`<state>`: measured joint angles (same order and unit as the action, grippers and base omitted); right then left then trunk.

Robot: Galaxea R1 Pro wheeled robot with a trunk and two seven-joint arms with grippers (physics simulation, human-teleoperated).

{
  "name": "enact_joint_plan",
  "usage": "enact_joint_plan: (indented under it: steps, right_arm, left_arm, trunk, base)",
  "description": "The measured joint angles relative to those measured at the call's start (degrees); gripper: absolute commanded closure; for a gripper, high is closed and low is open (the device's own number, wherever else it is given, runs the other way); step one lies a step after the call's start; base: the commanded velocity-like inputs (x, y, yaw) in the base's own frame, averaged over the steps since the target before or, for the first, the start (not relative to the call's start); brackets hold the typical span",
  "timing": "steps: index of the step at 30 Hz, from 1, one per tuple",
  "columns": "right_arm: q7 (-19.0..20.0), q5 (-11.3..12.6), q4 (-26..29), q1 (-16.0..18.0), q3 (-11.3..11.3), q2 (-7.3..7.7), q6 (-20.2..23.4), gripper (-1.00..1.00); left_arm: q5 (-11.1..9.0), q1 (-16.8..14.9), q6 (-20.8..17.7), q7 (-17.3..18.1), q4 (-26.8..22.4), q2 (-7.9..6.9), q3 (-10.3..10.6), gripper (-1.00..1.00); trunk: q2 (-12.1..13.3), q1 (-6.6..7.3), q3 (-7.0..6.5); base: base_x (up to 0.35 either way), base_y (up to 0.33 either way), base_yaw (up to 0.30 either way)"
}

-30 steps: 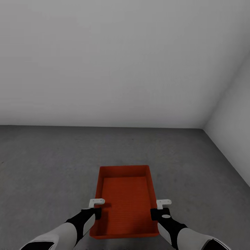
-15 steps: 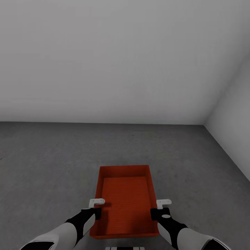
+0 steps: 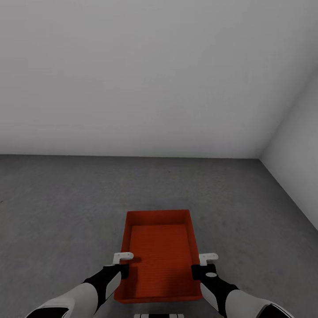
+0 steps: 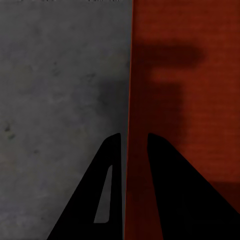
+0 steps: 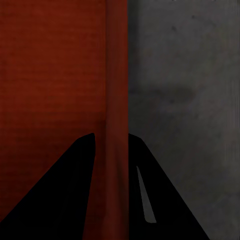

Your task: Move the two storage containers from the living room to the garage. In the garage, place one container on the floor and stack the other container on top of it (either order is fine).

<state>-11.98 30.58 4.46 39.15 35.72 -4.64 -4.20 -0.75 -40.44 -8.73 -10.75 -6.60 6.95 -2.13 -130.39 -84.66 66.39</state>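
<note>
One orange-red storage container (image 3: 159, 256) hangs level between my two arms, over the dark grey concrete floor (image 3: 66, 198) of the garage. My left gripper (image 3: 124, 264) is shut on its left side wall and my right gripper (image 3: 197, 265) on its right side wall. In the left wrist view the left gripper (image 4: 134, 137) straddles the thin wall, with the container's ribbed bottom (image 4: 190, 75) on one side and floor (image 4: 60, 75) on the other. The right wrist view shows the right gripper (image 5: 111, 136) astride the opposite wall, between container (image 5: 50, 75) and floor (image 5: 185, 75).
A plain white back wall (image 3: 132, 88) stands a few steps ahead. A second white wall (image 3: 296, 145) meets it in a corner at the right. Open concrete lies ahead and to both sides. A strip of my base (image 3: 159, 315) shows below the container.
The whole view shifted slightly, so the wall's foot sits a little higher and my base now shows at the bottom. Grippers and container keep the same pose.
</note>
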Motion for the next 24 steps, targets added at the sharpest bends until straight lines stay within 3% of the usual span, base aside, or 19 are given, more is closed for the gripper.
enact_joint_plan:
  steps: [8,9,11,24]
  right_arm:
    - [0.1,0.0,0.0,0.0,0.0,0.06,0.0,1.00]
    - [0.1,0.0,0.0,0.0,0.0,0.06,0.0,-1.00]
    - [-0.4,0.6,-1.7,0.0,-1.7,0.09,-0.2,-1.00]
    - [-0.5,0.6,-1.7,0.0,-1.7,0.09,-0.2,-1.00]
  left_arm:
    - [0.0,0.0,0.0,-0.1,0.0,0.06,0.0,1.00]
    - [0.0,0.0,0.0,-0.1,0.0,0.07,0.0,-1.00]
    - [1.0,0.0,-0.1,-1.1,-0.1,-0.96,1.3,-1.00]
    - [1.0,0.0,-0.1,-1.1,-0.2,-1.00,1.3,-1.00]
  trunk:
    - [0.0,0.00,0.00]
    - [0.0,0.00,0.00]
    - [0.0,0.00,0.00]
    - [0.0,0.00,0.00]
  base:
    - [0.000,0.000,0.000]
    - [0.000,0.000,0.000]
    - [0.000,0.000,0.000]
    - [0.000,0.000,0.000]
